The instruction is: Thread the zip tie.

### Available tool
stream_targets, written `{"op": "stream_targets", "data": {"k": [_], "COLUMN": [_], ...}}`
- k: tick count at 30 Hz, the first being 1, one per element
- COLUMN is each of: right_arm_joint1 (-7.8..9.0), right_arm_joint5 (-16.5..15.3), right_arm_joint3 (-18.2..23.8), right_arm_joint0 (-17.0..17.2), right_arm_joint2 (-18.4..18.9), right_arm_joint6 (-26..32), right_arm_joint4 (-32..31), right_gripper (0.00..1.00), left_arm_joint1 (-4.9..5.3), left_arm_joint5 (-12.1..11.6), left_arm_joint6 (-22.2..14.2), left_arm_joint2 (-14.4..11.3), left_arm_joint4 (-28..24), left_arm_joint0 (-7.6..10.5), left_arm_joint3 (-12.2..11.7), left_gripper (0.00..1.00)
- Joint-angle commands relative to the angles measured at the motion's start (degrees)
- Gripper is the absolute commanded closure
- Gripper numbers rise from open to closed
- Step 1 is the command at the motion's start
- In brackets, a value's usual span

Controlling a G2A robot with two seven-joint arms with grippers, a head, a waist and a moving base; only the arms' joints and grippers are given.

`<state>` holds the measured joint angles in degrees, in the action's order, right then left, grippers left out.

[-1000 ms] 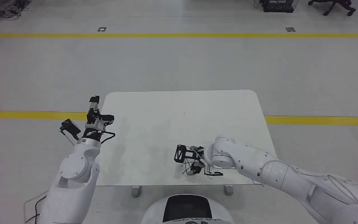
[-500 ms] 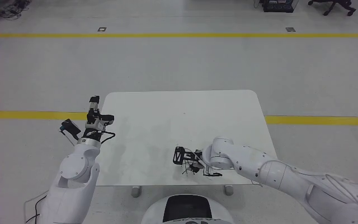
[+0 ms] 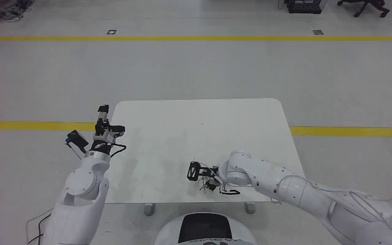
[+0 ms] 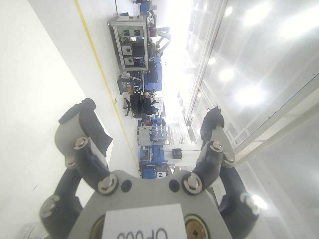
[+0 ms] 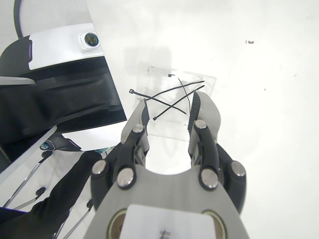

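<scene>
Table (image 3: 184, 122); left gripper (image 4: 150, 108) waits at the left edge, fingers apart; right gripper (image 5: 170, 99), fingers spread, has eased toward the near edge over the tray (image 5: 154, 80), straddling crossed zip ties (image 5: 164, 111); a pick looks imminent.

The top camera sits high above both arms and looks down from well off, taking in the whole white table (image 3: 202, 122) and the floor (image 3: 196, 67) beyond it. The right wrist camera rides behind the right gripper (image 5: 170, 100) and looks down from close to the tabletop, framing the zip ties (image 5: 172, 106) between and just past its parted jaws, a patch the top view also covers. The left wrist camera sits behind the left gripper (image 4: 150, 108) and faces outward past its parted jaws, floor to one side of them, ceiling lights (image 4: 251, 13) to the other, sharing a yellow floor line (image 4: 99, 68) with the top view
</scene>
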<state>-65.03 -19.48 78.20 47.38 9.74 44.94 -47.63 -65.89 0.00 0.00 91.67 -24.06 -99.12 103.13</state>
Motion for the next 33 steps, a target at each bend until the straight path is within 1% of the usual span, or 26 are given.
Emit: {"op": "stream_targets", "data": {"k": [1,9,17,23,33], "right_arm_joint1": [-0.33,-1.03,-1.33,-1.73,-2.69], "right_arm_joint5": [0.0,0.0,0.0,0.0,0.0], "right_arm_joint3": [-0.3,-1.2,-1.4,-1.8,-3.1], "right_arm_joint0": [0.1,0.2,0.3,0.4,0.4], "right_arm_joint2": [0.0,0.0,0.0,0.0,0.0], "right_arm_joint6": [0.5,1.4,3.1,3.0,2.2], "right_arm_joint4": [0.0,-0.2,-0.5,-0.9,-1.8], "right_gripper": [0.63,0.68,0.67,0.69,0.75], "left_arm_joint1": [0.0,0.0,0.0,0.0,0.0], "left_arm_joint5": [0.0,0.0,0.0,0.0,0.0], "left_arm_joint6": [0.0,0.0,0.0,0.0,0.0], "left_arm_joint2": [0.0,0.0,0.0,0.0,0.0], "left_arm_joint4": [0.0,0.0,0.0,0.0,0.0], "left_arm_joint0": [0.0,0.0,0.0,0.0,0.0], "left_arm_joint3": [0.0,0.0,0.0,0.0,0.0], "left_gripper": [0.0,0.0,0.0,0.0,0.0]}}
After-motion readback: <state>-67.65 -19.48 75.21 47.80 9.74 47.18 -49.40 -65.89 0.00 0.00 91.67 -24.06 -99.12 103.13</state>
